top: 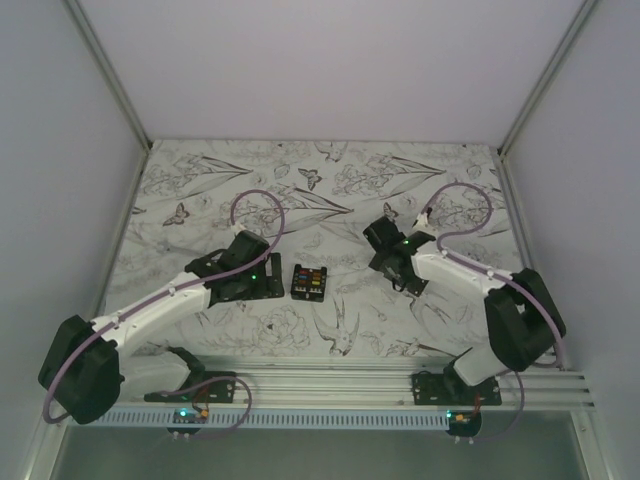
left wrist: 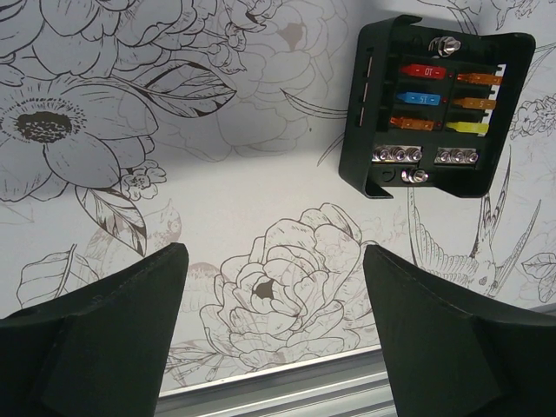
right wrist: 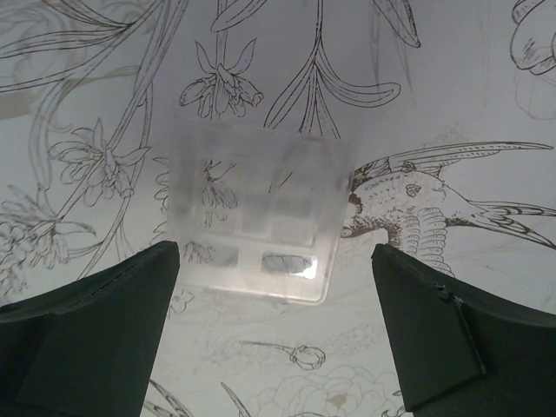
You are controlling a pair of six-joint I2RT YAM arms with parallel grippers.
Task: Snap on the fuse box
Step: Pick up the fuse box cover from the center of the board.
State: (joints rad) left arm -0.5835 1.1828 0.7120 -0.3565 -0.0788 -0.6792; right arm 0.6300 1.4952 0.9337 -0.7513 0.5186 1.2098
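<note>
Fuse box (top: 308,282) lies uncovered on the patterned surface (top: 200,190) between the two arms, fuses showing, near the left gripper (left wrist: 274,261), which hangs spread wide and empty. The right gripper (right wrist: 274,261), equally wide and holding nothing, hovers over a clear lid (right wrist: 252,221) (apparently the box's cover). Nothing snapped on yet; pickup and fitting are both left to do.

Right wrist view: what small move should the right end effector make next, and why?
Probably lower the right end effector over the clear cover and close on it. Its fingers stand open and empty, the cover lies flat on the table just ahead of them, and the fuse box sits uncovered, fuses showing.
</note>
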